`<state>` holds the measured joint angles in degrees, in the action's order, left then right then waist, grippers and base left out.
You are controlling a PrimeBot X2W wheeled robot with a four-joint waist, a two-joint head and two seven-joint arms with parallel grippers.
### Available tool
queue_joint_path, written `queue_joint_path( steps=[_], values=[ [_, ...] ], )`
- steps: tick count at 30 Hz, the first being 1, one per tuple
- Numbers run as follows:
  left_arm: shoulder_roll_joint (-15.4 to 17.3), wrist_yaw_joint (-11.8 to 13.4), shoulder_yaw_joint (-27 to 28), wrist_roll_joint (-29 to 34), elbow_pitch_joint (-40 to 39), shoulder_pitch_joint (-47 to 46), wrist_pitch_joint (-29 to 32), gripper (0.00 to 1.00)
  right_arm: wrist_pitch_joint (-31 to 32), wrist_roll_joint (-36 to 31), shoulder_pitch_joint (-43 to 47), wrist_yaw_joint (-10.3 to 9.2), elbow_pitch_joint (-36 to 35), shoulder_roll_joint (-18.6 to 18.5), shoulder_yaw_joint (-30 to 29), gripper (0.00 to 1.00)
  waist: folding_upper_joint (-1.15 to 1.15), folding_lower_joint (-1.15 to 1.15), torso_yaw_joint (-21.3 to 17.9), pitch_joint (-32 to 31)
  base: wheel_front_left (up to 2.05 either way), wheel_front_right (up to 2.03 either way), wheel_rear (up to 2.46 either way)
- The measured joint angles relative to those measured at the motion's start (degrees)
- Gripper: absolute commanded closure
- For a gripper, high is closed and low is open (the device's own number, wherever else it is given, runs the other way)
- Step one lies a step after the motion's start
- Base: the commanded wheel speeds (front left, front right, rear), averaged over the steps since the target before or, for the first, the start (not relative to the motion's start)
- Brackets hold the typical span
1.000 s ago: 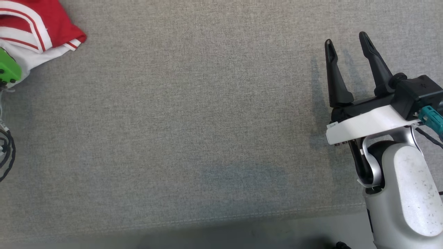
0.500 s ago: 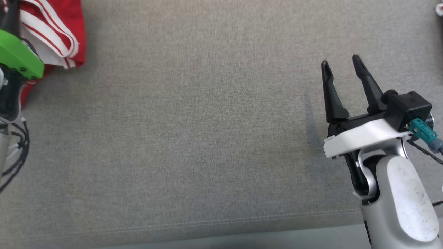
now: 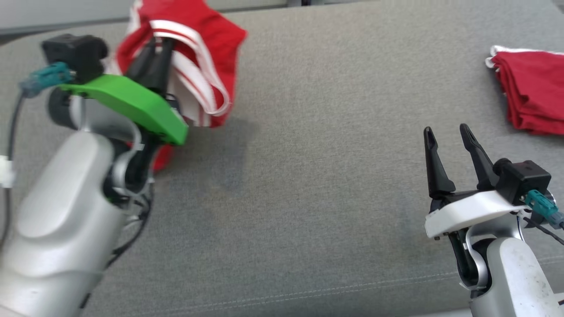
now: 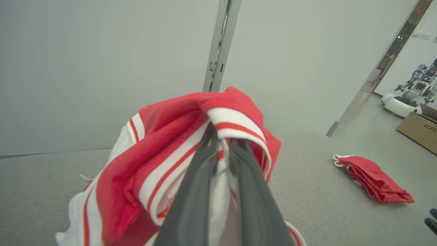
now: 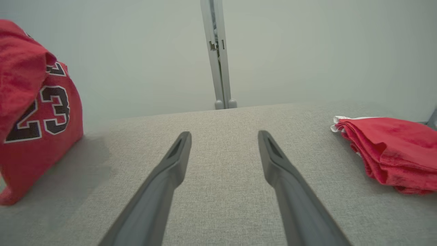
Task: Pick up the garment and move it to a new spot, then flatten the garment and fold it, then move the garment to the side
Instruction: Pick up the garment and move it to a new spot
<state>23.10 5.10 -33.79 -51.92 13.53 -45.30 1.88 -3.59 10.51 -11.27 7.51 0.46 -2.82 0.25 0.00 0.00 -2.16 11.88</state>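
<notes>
Where the jersey hangs: the red basketball jersey (image 3: 194,53) is bunched at the far left of the grey fabric-covered counter (image 3: 308,198), held up by the left arm.
Jersey detail: white-and-red striped trim drapes over the fingers in the left wrist view (image 4: 164,136). A black "23" outlined in white shows in the right wrist view (image 5: 37,112).
Contact with counter: the jersey's lower edge seems to touch the cloth, though the view from the side is too partial to be sure. A soft shadow lies beside it.
Left claw (image 3: 157,48): nearly closed, pinching a fold of the jersey at the trim. In its own wrist view (image 4: 222,136), white cloth fills the narrow slot between the fingers.
Right claw (image 3: 446,130): spread wide and holding nothing, well above bare counter at the near right, with grey cloth between its fingers (image 5: 224,135).
Folded red garment (image 3: 533,97): a neat stack with a white edge, lying at the far right of the counter, well apart from the jersey (image 4: 372,179) (image 5: 392,150).
</notes>
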Motion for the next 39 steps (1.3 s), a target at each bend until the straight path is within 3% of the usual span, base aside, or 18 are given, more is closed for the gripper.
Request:
queue_joint_path(
  steps=[9, 17, 25, 39],
  values=[
    [-13.8, 0.3, -4.7, 0.7, 2.0, -4.1, -3.7, 1.0, 0.5, 1.0, 1.3, -0.01, -0.5, 0.0, 0.9, 0.0, 0.0, 0.0, -4.4, -3.8, 0.0, 0.0, 0.0],
    [-19.3, -0.9, -7.8, 0.3, 7.4, -5.3, -7.2, 1.0, 0.4, 1.9, 1.3, -0.01, 0.1, 0.0, 2.6, 0.0, 0.0, 0.0, -7.5, -3.8, 0.0, 0.0, 0.0],
    [-20.0, -1.7, -10.7, -1.3, 17.1, -2.6, -8.8, 1.0, -0.1, 2.7, 0.4, 0.0, 0.7, 0.0, 4.3, 0.0, 0.0, 0.0, -8.3, -1.8, 0.0, 0.0, 0.0],
    [-15.0, -3.9, -12.2, 3.2, 37.9, -5.2, -14.0, 1.0, -0.5, 2.4, -0.9, -0.01, 1.2, 0.0, 4.5, 0.0, 0.0, 0.0, -8.2, 2.2, 0.0, 0.0, 0.0]
  ],
)
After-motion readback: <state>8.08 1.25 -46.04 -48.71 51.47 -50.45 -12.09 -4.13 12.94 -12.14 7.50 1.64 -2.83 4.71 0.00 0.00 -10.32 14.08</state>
